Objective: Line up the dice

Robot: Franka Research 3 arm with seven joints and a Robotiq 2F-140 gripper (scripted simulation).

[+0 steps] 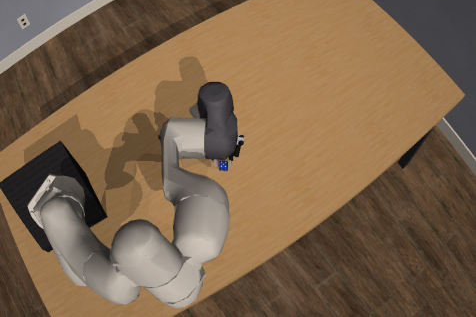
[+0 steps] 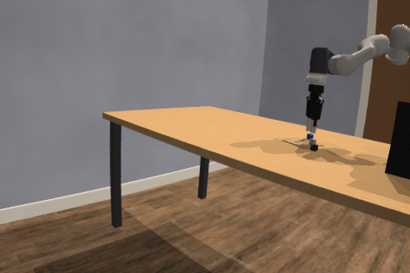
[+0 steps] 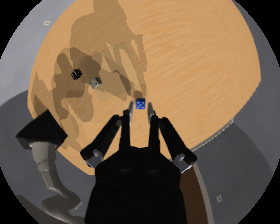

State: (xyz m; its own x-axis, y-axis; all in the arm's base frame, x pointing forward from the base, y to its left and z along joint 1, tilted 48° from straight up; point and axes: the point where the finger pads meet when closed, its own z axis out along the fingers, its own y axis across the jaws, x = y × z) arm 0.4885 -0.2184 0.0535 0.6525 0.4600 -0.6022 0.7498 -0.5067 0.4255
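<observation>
The blue die (image 1: 223,166) (image 2: 310,136) (image 3: 140,104) shows five white pips on top. My gripper (image 2: 311,131) (image 3: 140,106) is partly open, with its fingertips on either side of the blue die and narrow gaps visible in the wrist view. A grey die (image 2: 313,141) (image 3: 95,83) and a black die (image 2: 314,148) (image 3: 76,74) stand left of it in the wrist view; their top numbers are too small to read. The thin wood-coloured mat (image 2: 297,142) (image 3: 126,62) shows only as a faint outline under shadows. Whether each die touches it is unclear.
The black block (image 1: 47,184) (image 2: 400,141) (image 3: 43,131) stands at the robot's base. The arm (image 1: 202,224) hides the grey and black dice in the top view. Arm shadows cover much of the area around the mat on the table (image 1: 320,74).
</observation>
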